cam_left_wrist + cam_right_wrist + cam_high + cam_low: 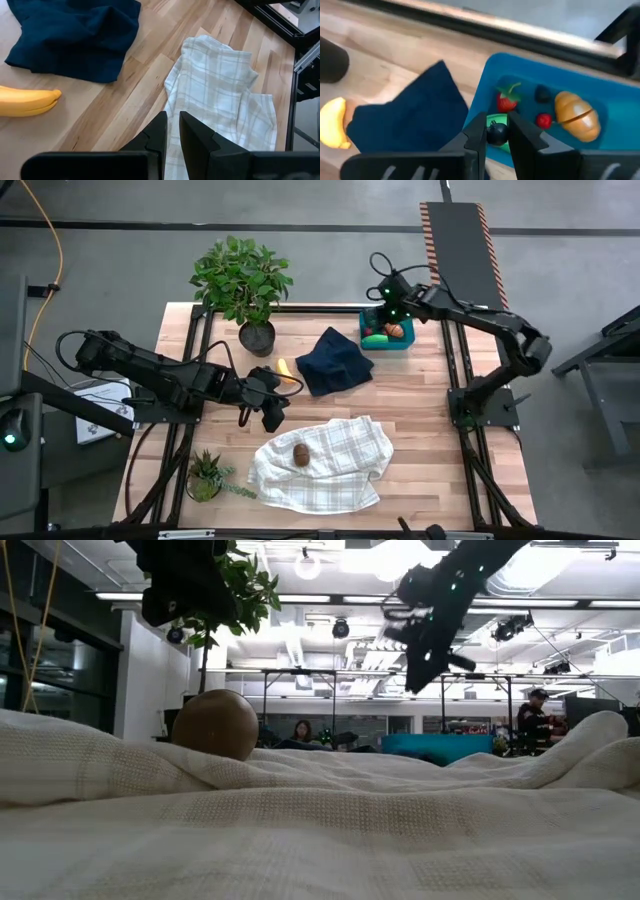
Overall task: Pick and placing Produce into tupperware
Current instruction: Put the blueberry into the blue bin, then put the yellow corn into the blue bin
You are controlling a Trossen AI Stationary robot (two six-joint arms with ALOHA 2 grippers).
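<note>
The teal tupperware point(388, 338) stands at the table's far right. It holds a strawberry point(507, 101), a green piece point(496, 120), small berries and an orange-brown piece point(576, 116). My right gripper point(496, 138) hangs over it point(386, 312), shut on a small dark round piece of produce point(496, 133). The yellow banana point(285, 370) lies on the wood beside the navy cloth point(335, 360). A brown kiwi-like piece point(300, 453) rests on the plaid cloth point(320, 465). My left gripper point(273, 415) hovers shut between banana and plaid cloth, holding nothing point(172, 135). My right gripper pinches the small dark round piece point(496, 133) between its two fingers. The fingers slant down from above. The piece is lifted clear, over the tupperware's inside near its wall, above the green piece.
A tall potted plant point(243, 285) stands at the far left and a small one point(207, 477) at the near left corner. Bare wood lies between the navy cloth, the plaid cloth and the right edge. People show in the room behind the table.
</note>
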